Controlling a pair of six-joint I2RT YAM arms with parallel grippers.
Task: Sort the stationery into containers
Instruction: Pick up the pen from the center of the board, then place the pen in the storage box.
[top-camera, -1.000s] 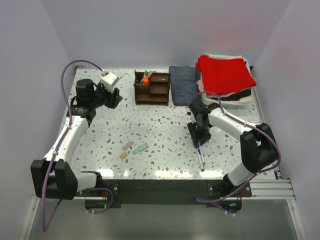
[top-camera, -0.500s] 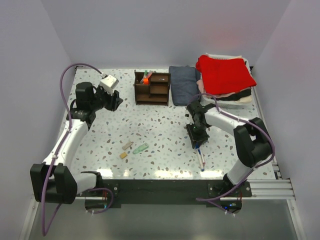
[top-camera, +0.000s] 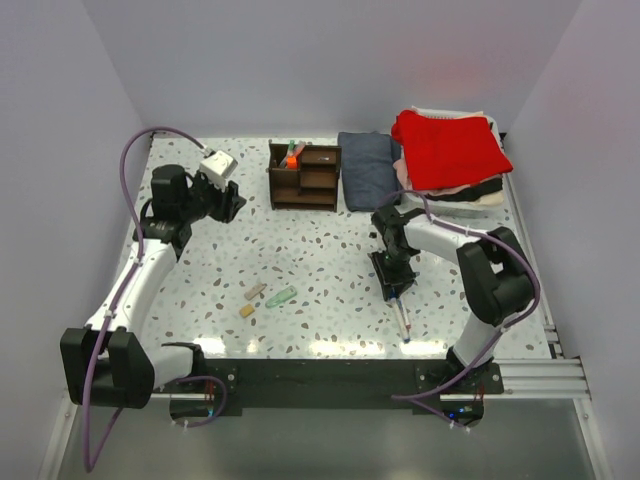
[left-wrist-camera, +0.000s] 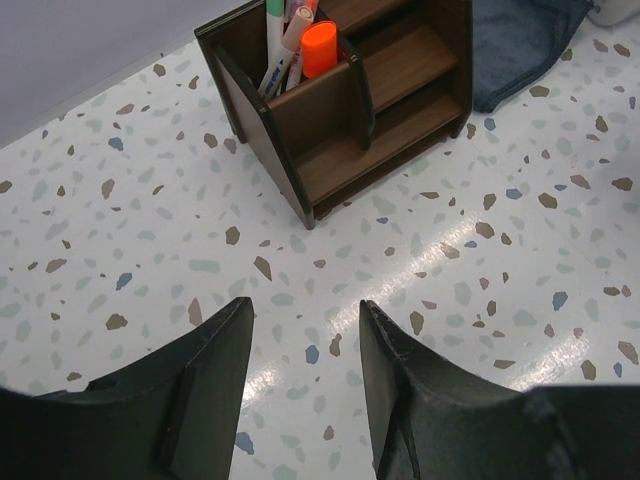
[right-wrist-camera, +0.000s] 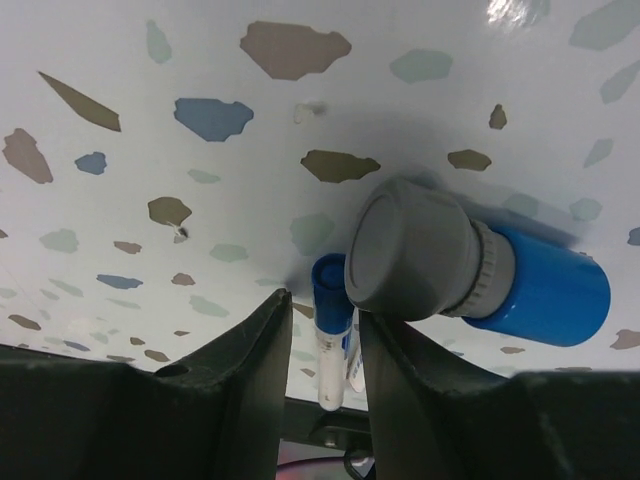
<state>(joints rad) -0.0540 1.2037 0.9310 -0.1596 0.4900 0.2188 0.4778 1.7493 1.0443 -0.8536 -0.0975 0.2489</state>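
Our right end effector (top-camera: 393, 282) has slid slightly left, its fingers close around the blue-capped pen (top-camera: 403, 322) on the tabletop (top-camera: 330, 260); clamped or not, we cannot tell. Our left end effector (left-wrist-camera: 303, 315) hangs apart and empty near the organizer (top-camera: 305, 177).

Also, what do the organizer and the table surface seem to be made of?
The organizer looks like dark brown wood, satin finish, with flat jointed panels. The table looks like terrazzo stone or a printed laminate, glossy: coloured chips, bright glare streaks.
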